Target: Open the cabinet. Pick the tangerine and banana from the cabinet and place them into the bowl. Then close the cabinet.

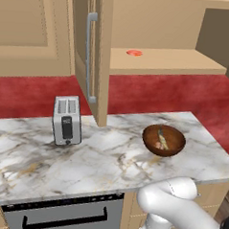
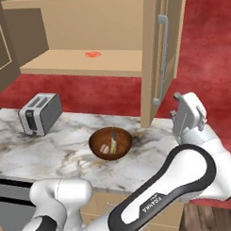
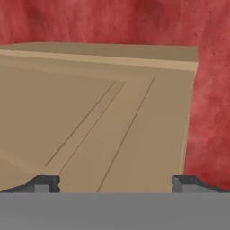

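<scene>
Beside the open right door of the light tan wooden wall cabinet (image 2: 155,54), I am holding my gripper (image 3: 115,182) wide and empty, facing its panel, while the small orange-red tangerine (image 2: 92,54) is lying on the shelf above the glossy reddish-brown bowl (image 2: 110,143) sitting on the marble desk (image 1: 85,158).

The arm (image 2: 185,171) bends upward, jaws spread wide, empty.
</scene>
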Motion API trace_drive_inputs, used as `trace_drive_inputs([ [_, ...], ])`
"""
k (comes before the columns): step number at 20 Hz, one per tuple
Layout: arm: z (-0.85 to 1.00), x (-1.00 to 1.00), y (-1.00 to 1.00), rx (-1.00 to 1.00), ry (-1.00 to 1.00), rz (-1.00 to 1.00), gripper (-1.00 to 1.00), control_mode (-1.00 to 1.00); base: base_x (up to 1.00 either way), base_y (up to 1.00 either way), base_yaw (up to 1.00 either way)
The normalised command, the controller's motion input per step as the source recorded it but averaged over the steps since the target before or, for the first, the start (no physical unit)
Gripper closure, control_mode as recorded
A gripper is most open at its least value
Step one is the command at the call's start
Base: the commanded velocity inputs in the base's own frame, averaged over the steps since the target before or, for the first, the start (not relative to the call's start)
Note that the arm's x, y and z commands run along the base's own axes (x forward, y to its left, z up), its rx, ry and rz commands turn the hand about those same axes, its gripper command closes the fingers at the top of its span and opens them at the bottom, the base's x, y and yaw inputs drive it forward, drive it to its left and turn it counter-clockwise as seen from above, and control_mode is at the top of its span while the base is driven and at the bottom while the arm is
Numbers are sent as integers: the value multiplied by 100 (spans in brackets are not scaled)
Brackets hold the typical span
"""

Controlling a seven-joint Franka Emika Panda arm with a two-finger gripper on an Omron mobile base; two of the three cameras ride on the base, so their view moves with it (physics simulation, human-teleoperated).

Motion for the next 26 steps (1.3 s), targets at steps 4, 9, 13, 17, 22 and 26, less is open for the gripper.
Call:
trace_drive_inputs([
  [4,9,0,22,0,-15,0,-100,-100,0,0,0],
  [9,6,1,42,0,-12,0,-100,-100,0,0,0],
  [13,15,0,53,0,-14,0,-100,-100,0,0,0],
  [17,33,0,49,0,-14,0,-100,-100,0,0,0],
  [22,39,0,55,0,-6,0,-100,-100,0,0,0],
  [26,24,1,60,0,3,0,-100,-100,0,0,0],
])
